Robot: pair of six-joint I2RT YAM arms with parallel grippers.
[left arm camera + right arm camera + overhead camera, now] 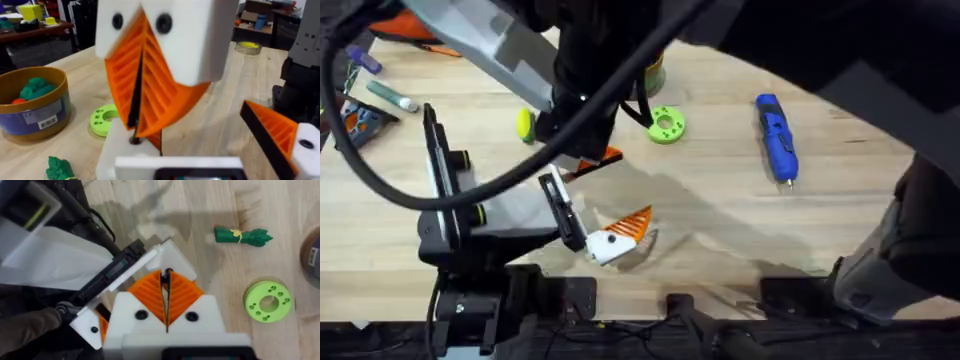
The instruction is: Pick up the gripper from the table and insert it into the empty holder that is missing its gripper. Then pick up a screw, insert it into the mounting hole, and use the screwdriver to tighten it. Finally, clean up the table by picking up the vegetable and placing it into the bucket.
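bucket (653, 72) mostly hidden behind arm, screwdriver (775, 137) tip — too small

A green round disc with holes (666, 124) lies on the wooden surface (720, 200), with a yellow piece (524, 124) at its nine o'clock

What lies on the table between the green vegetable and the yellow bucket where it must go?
Nothing visible does. In the left wrist view, bare wood separates the vegetable from the bucket. The green disc lies off to one side, not on that line.
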